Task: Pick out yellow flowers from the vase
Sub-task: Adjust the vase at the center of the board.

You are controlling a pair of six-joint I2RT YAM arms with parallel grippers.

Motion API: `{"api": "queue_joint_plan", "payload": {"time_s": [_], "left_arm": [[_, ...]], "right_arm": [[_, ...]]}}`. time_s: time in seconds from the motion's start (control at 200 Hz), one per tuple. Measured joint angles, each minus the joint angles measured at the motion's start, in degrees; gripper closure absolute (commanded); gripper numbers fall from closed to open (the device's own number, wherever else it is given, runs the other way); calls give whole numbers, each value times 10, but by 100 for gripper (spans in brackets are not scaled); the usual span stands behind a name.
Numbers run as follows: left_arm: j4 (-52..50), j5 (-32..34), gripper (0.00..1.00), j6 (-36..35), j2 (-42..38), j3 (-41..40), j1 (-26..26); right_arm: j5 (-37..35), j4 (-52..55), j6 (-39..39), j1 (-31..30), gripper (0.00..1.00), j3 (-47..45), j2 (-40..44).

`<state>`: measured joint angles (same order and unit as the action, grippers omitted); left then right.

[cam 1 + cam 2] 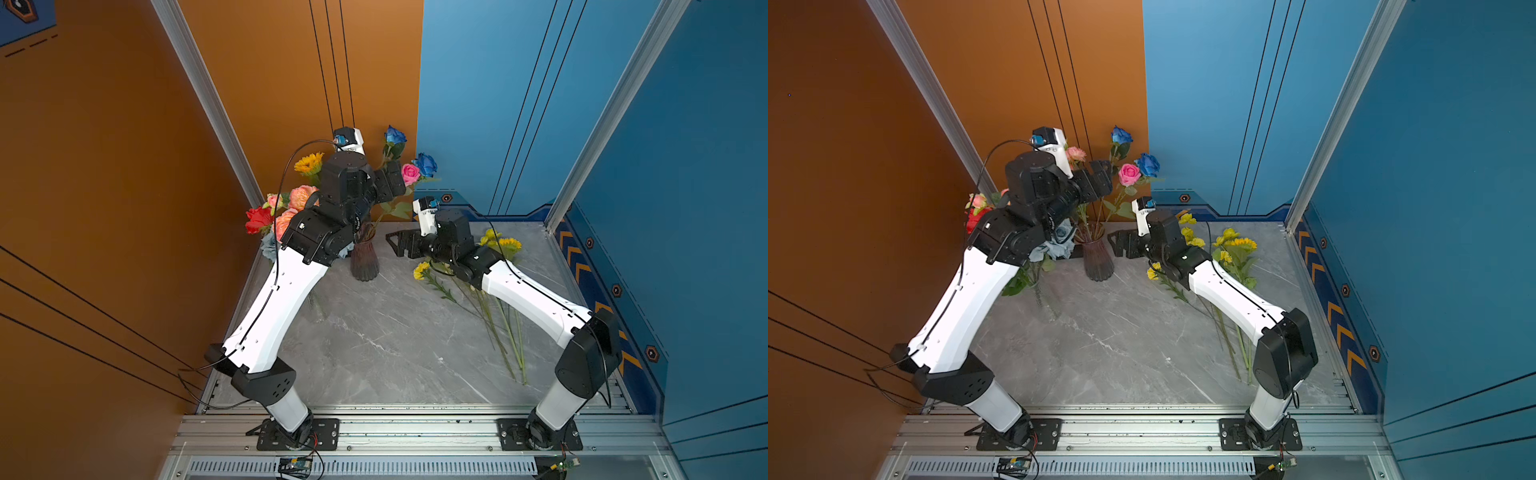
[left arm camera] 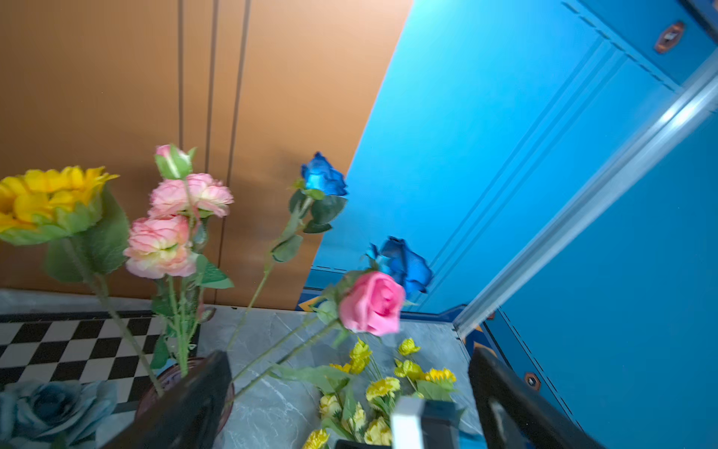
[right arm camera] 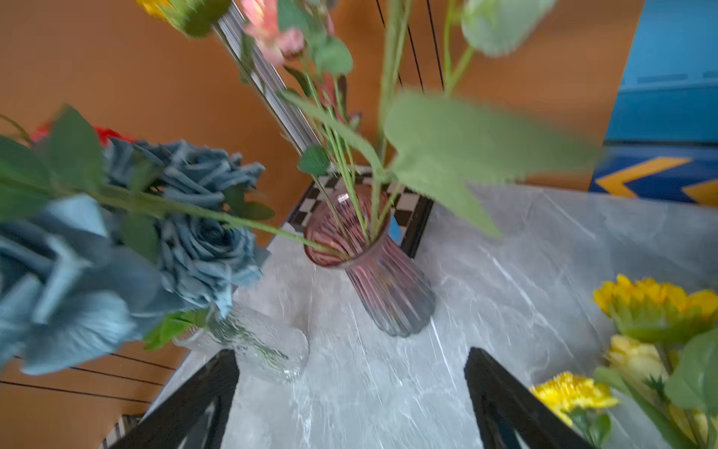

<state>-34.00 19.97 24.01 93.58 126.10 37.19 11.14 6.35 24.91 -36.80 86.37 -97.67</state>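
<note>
Right wrist view: right gripper [image 3: 349, 352] wide, empty, facing vase [image 3: 380, 280]. Left gripper [image 2: 349, 352] wide too. Yellow flowers [image 1: 509, 243] piled on worktop [image 1: 395, 340], 3 o'clock of vase; one sunflower [image 1: 309, 162] still in it.

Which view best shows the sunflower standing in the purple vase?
Left wrist: the sunflower is large, stem included. In a top view the sunflower is small; the right wrist catches only a blurred edge.

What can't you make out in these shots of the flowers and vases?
- Laid-out yellow flowers: count unclear, right arm covers them in both top views.
- Red flower: stem hidden behind left arm, vase unknown.
- Sunflower: cut off by right wrist view's edge, blurred.
</note>
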Motion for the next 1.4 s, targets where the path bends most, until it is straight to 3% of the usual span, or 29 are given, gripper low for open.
{"api": "queue_joint_plan", "payload": {"time_s": [0.12,0.195,0.365,0.55,0.846,1.006,1.156,1.401], "left_arm": [[12,-17,2,-25,-43,-57,69],[36,-20,2,-26,-87,-148,95],[156,-2,2,18,-222,-463,100],[238,56,2,57,-266,-614,118],[361,201,2,76,-281,-779,135],[422,264,2,70,-250,-826,132],[456,285,2,71,-203,-837,104],[475,293,2,89,-131,-836,44]], "right_arm": [[7,1,11,9,0,-48,6],[9,7,16,22,0,-66,13],[10,25,20,68,0,-67,25],[33,37,28,116,0,-66,21],[130,26,96,124,0,14,-85],[178,5,147,124,0,66,-167],[214,-22,193,124,0,133,-249],[244,-28,241,116,0,328,-413]]}}
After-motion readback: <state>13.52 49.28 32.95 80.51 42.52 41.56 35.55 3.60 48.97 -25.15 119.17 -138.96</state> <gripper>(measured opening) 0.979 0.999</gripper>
